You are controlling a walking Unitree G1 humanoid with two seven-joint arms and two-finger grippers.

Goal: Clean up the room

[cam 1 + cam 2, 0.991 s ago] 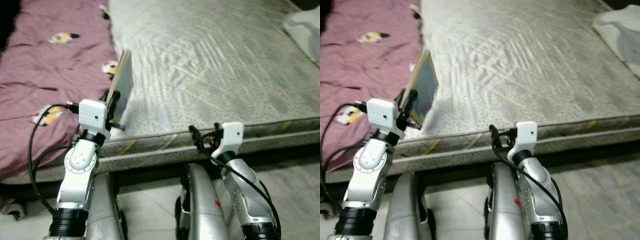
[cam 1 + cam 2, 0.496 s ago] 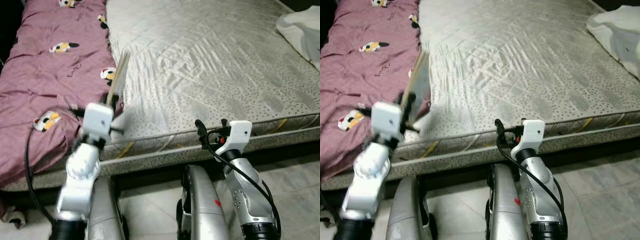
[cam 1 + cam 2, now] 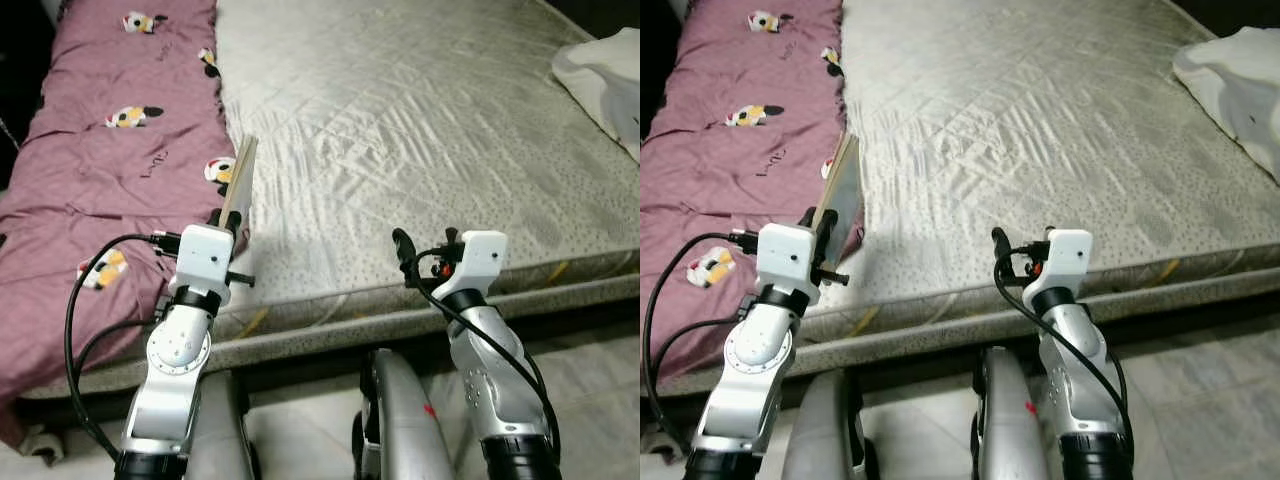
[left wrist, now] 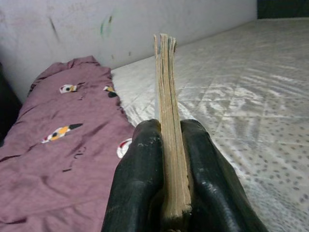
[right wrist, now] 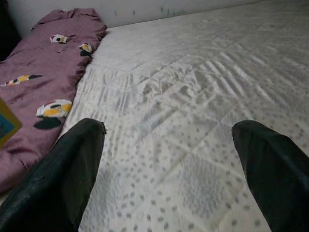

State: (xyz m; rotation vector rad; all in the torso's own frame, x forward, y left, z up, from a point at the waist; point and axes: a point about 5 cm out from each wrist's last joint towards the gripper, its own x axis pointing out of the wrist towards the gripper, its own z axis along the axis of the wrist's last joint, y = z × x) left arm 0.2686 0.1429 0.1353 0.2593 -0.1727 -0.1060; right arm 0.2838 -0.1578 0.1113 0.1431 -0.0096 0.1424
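Holding a book upright at the mattress's front edge

Clamped edge-on in the left gripper [image 4: 166,193], a thin book [image 4: 168,121], perhaps yellow-covered, stands over the mattress [image 3: 420,130] beside the maroon quilt [image 3: 110,160]. Right gripper [image 5: 169,169] hovers spread over bare mattress.

Mauve quilt [image 3: 110,170] with yellow-black cartoon prints, left; pale grey dotted, quilted mattress [image 3: 420,130]; tan-edged book [image 4: 169,145], cover perhaps blue.

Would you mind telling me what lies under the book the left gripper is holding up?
The left gripper holds the book upright, edge on, above the seam where the purple quilt meets the bare grey mattress. The spot directly beneath is hidden by the gripper.
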